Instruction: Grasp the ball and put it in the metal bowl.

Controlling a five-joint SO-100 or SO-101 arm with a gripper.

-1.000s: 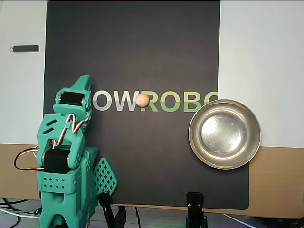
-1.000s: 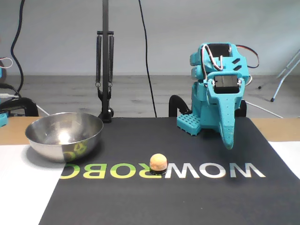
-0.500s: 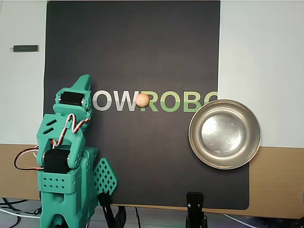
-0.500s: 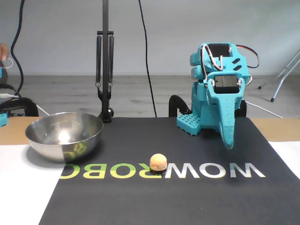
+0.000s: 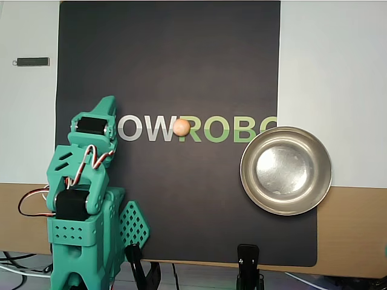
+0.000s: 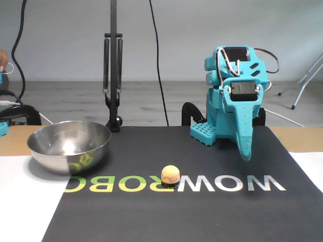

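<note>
Overhead looks straight down; fixed faces arm (image 6: 234, 108) frontally.

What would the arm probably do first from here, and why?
Probably swing toward the ball and open. The gripper hangs folded near the arm's base, looks shut, and holds nothing. The ball sits apart from it on the black mat's lettering, and the metal bowl is empty.

Bowl (image 5: 286, 171) covers the lettering's end, claw (image 6: 245, 154) fingers indistinct
</note>
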